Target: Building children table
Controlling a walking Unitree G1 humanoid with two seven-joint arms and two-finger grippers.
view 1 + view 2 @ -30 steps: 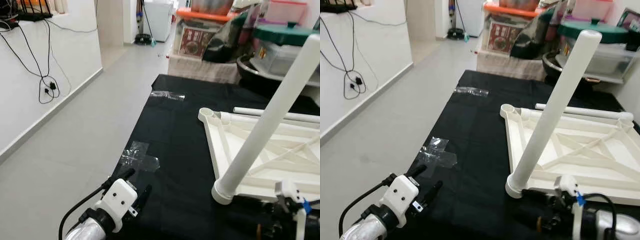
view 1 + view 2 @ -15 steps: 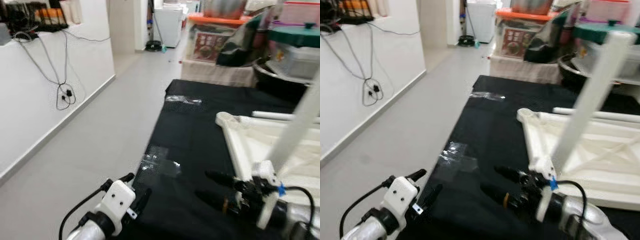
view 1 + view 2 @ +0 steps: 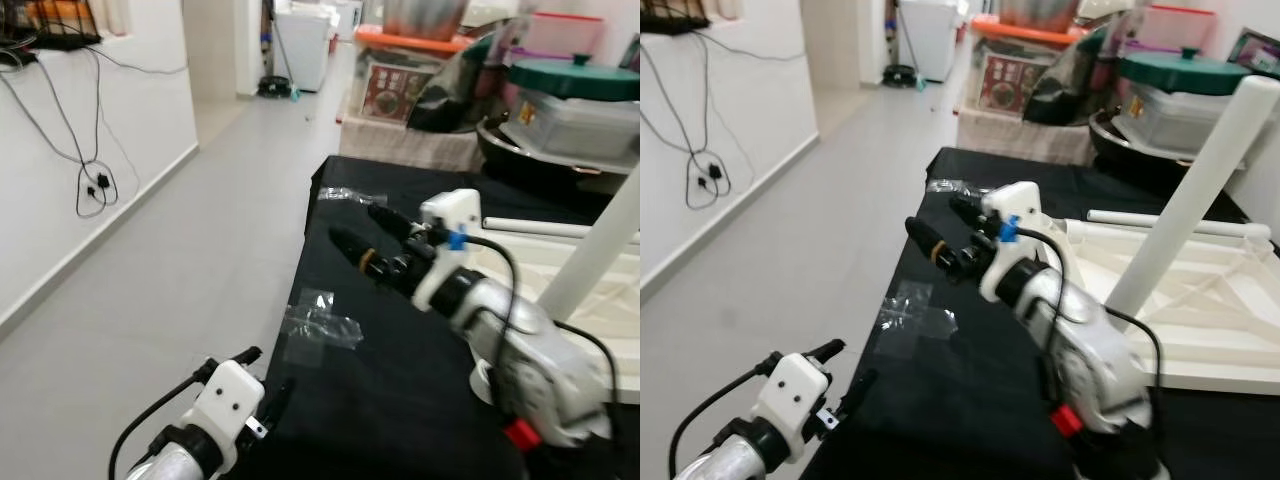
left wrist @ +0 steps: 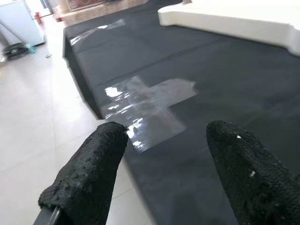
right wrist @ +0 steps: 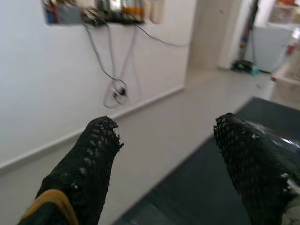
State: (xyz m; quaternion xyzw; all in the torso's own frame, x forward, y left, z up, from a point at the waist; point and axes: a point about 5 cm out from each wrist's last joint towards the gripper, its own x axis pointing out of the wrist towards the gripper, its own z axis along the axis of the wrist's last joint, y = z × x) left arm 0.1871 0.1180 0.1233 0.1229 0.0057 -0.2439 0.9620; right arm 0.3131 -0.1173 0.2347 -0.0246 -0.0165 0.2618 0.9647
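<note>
While its arm sits low at the near edge of the black surface (image 3: 400,400), the left hand (image 4: 164,154) has its two black fingers (image 4: 89,178) spread wide and holds nothing; between them, the wrist view shows a patch of clear tape (image 4: 145,105) stuck across the edge of the black cover, with grey floor (image 3: 150,280) beside it. Farther in, the right hand (image 3: 362,238) is raised above the black surface, its silver arm reaching up from the lower right. Its fingers (image 5: 89,164) are also parted, clasping nothing and touching nothing, and they point toward the white wall (image 5: 70,70) and the floor past the surface's left edge. Just beyond and to the right of that arm lies the white plastic tabletop (image 3: 1200,320), upside down with its ribbed underside showing, one white leg (image 3: 1200,190) standing tilted from its near corner. A second white leg (image 3: 1160,222) lies flat behind the tabletop. A second strip of tape (image 3: 345,194) marks the far left corner of the cover. Past the surface stand stacked storage boxes (image 3: 400,70) and a green-lidded container (image 3: 575,95).
</note>
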